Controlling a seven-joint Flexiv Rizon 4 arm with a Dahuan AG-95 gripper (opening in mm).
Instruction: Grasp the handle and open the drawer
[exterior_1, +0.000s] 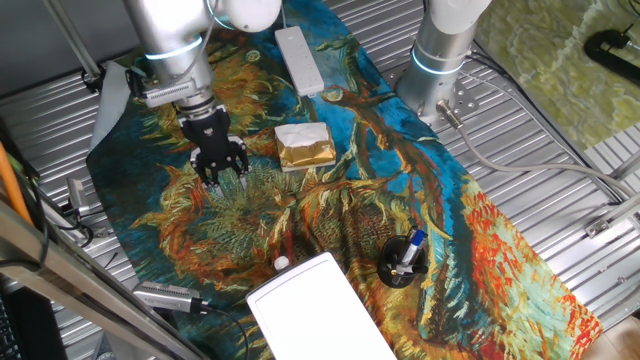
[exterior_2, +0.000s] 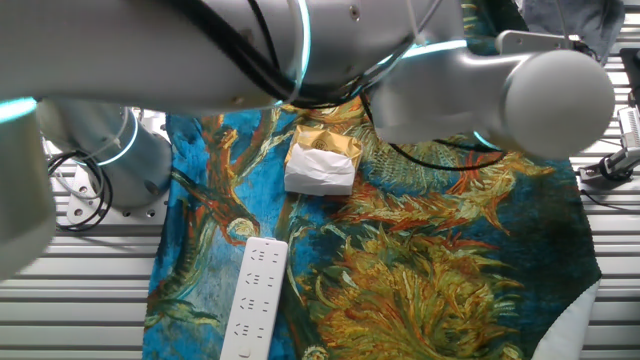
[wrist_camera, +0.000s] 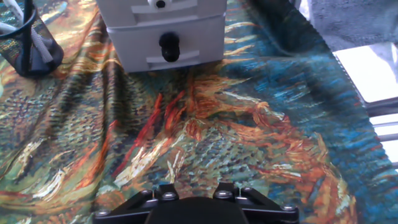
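- While the arm hangs over the far-left part of the table (exterior_1: 560, 190), the pincer (exterior_1: 220, 178) points down just above the painted cloth (exterior_1: 440, 230), fingers slightly spread, holding nothing.
- Hand view: both black fingers of the pincer show at the bottom edge, tips apart.
- Drawer (wrist_camera: 165, 43) sits closed in the white box at the near edge of the table, well apart from the pincer; its front faces the pincer.
- Handle (wrist_camera: 168, 45) is on the middle of the drawer front; it looks dark in the hand view, and in one fixed view it shows as a small white knob (exterior_1: 282, 263).
- Black pen holder (exterior_1: 403, 262) stands just right of the box.
- Gold-foil block (exterior_1: 304, 146) with white top lies mid-table, right of the pincer.
- White power strip (exterior_1: 299, 58) lies near the far edge.
- Second arm's base (exterior_1: 440, 55) stands at the far-right corner.
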